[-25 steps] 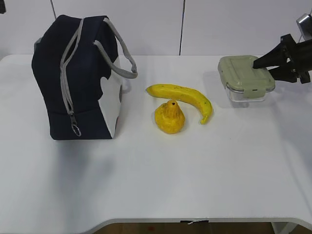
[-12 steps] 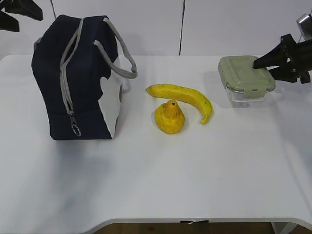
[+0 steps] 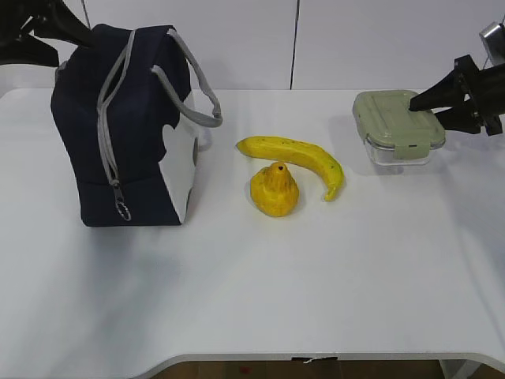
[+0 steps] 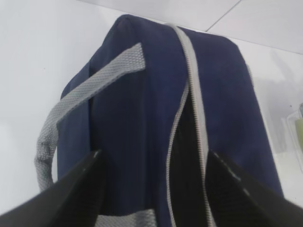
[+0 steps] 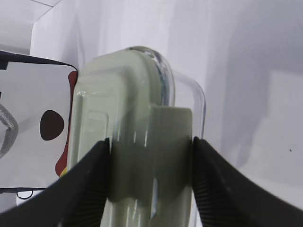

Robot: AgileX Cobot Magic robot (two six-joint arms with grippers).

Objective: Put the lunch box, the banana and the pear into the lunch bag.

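The navy lunch bag (image 3: 138,134) stands upright at the left, with its grey zipper (image 3: 110,126) running down the front. In the left wrist view the zipper (image 4: 189,113) gapes a little at the top of the bag (image 4: 137,109). My left gripper (image 3: 67,35) is open at the bag's top back corner, and its jaws (image 4: 154,158) straddle the top. The banana (image 3: 292,154) and the pear (image 3: 274,189) lie at mid table, touching. The lunch box (image 3: 394,126) sits at the right. My right gripper (image 3: 416,103) is shut on its green lid end (image 5: 150,142).
The bag's grey handles (image 3: 193,79) arch toward the fruit. The white table (image 3: 316,276) extends to a front edge near the bottom of the view. A white wall runs behind. The bag's white side panel shows far off in the right wrist view (image 5: 28,104).
My left gripper has come into view from the upper left and moved right, down to the bag's top. The right gripper and the lunch box have not moved.
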